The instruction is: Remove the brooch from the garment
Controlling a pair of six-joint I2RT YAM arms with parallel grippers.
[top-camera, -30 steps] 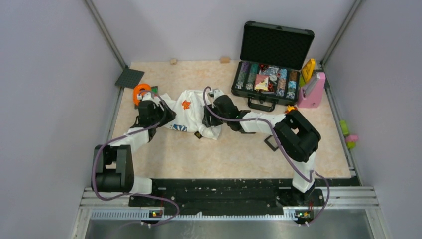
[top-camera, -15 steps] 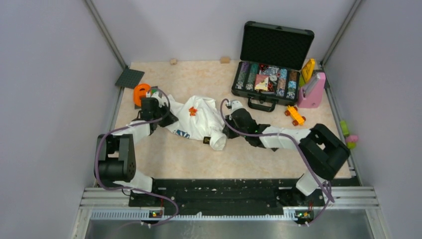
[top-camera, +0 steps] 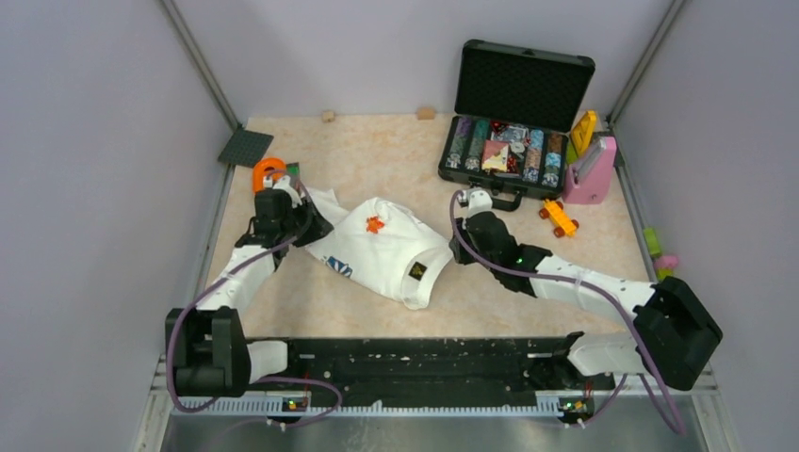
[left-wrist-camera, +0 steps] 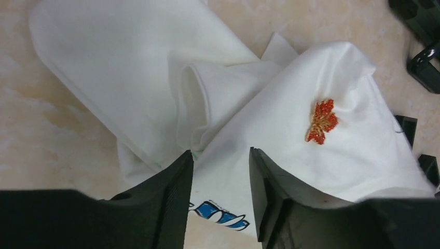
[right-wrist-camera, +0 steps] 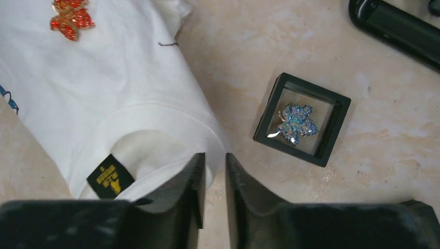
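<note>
Step in hand, by the look of it: anchoring the shirt [top-camera: 386, 259] for picking off the brooch [top-camera: 375, 224].

Shirt spread out on the desk [top-camera: 377, 141], closer to the left edge than to the right. Brooch face up on the chest, on the half toward the far edge, apart from both tools.

Right gripper [right-wrist-camera: 214, 158] nearly closed, fingers parting at the hem of the opening beside the black tag [right-wrist-camera: 110, 176]. Left gripper [left-wrist-camera: 220, 158] at the sleeve end, fingers apart, white cloth showing in the gap. Cannot tell from this angle whether clamped on it or merely poised over it.

To do it well:
- Hold the cloth taut from one side only and free the other tool for the pin.
- Come down on the brooch from above, jaws parted just wider than the flower.
- Close on the petals' edges, not on the fabric beneath.
- Lift slowly, straight away from the cloth.
- Watch for the shirt tenting up with it, a likely sign of a pin not yet released. In that case pause, press the cloth flatter, and try again.
- Mind the small black box [right-wrist-camera: 302, 119] with the blue leaf brooch, near the hem on the side toward the right edge: easy to knock while swinging across.
</note>
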